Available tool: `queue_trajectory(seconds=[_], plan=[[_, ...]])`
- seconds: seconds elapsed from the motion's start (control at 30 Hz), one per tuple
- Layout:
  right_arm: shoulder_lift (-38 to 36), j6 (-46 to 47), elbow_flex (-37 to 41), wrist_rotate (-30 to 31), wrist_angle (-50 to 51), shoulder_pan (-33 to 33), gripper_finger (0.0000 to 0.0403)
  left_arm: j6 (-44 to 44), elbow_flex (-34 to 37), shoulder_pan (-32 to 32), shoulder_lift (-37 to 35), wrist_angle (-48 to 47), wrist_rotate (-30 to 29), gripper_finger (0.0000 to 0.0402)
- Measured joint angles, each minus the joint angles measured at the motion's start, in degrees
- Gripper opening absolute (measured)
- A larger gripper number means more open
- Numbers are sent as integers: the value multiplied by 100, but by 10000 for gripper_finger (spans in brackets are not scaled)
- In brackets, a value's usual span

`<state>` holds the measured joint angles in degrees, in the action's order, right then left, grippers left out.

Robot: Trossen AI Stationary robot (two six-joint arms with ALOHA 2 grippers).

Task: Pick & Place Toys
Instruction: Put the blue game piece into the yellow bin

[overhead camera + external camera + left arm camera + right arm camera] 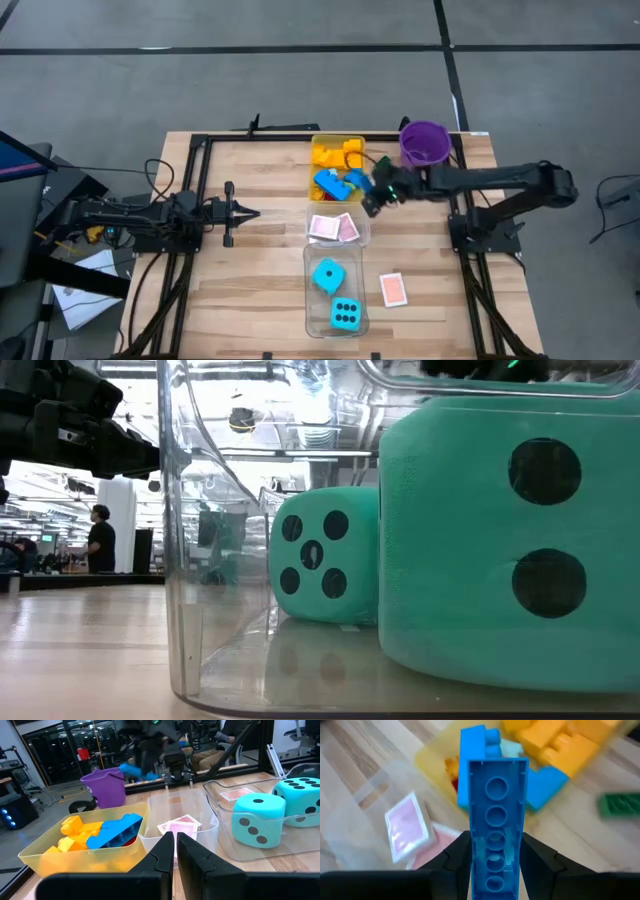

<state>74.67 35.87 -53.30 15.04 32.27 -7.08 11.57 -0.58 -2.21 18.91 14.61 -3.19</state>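
A wooden table [250,290] carried a row of three trays along its middle line. Nearest the far edge stood a yellow-tinted rectangular plastic tray [318,170] heaped with yellow plastic bricks [335,153] and blue plastic bricks [333,184]. Just beside it came a small clear plastic tray [362,237] holding two pink-backed playing cards [334,228]. Toward the near edge stood a longer clear plastic tray [309,290] with two cyan black-dotted dice [338,295] inside.

One more pink-backed playing card [394,289] lay flat on the bare wood, to the right of the dice tray. A purple plastic bucket [424,143] stood near the far right corner. A small green plastic brick [620,804] lay on the wood just outside the brick tray.

The right claw [490,852] reached in from the right side and hung above the seam between the brick tray and the card tray. Its fingers were clamped on a long blue plastic brick [496,822], held by its sides with the hollow underside showing.

The left claw [175,842] waited over the left half of the table, pointed toward the trays, fingers pressed together and holding nothing.
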Motion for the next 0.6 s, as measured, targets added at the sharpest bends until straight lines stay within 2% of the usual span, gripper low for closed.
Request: queue_trajectory(seconds=[0.17, 0.37, 0.47, 0.6], plan=[[646, -846, -24, -996, -1176, -831, 125, 0, 0, 0, -2, 3, 0, 17], [1627, -1469, -708, -1659, -1806, -1273, 125, -1, 0, 2, 0, 2, 1, 17], [2122, -1710, -1251, -1956, -1716, -1258, 125, -1, 0, 1, -2, 1, 0, 17], [2652, -1973, -2023, -1990, -1098, -1145, 125, 0, 0, 0, 1, 2, 1, 17]])
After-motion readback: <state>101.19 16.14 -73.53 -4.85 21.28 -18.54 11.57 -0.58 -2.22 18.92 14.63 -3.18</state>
